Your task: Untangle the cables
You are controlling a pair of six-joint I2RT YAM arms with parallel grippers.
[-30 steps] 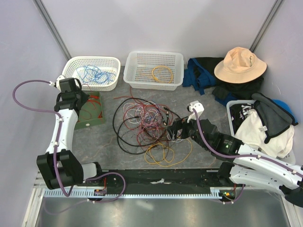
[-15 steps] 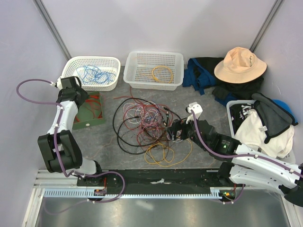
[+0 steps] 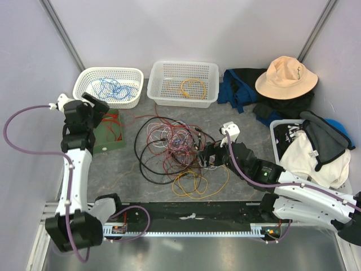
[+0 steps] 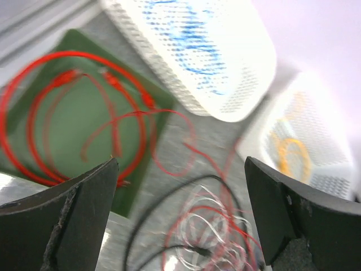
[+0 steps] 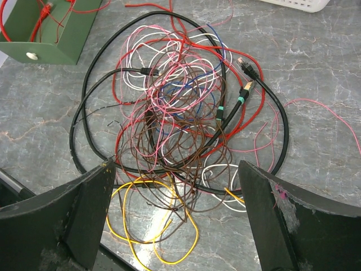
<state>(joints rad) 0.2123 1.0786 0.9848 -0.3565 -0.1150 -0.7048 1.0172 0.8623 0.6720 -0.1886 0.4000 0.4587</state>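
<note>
Top view: the tangled thin multicoloured cables (image 3: 172, 148) lie mid-desk (image 3: 113, 161).
Left wrist view: the left tool (image 4: 180, 169) gapes empty above a green box (image 4: 84, 130) holding red wire (image 4: 141, 127).
Right wrist view: the right tool (image 5: 176, 169) hangs wide open over the tangle.

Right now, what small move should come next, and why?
Probably the right gripper should dip and pinch one strand: its jaws stand open above the tangled cables, while the left gripper, also open, hangs over the red cable in the green box.

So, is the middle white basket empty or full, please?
Nearly empty: the basket holds only one coiled orange cable; the rest of its floor is bare.
</note>
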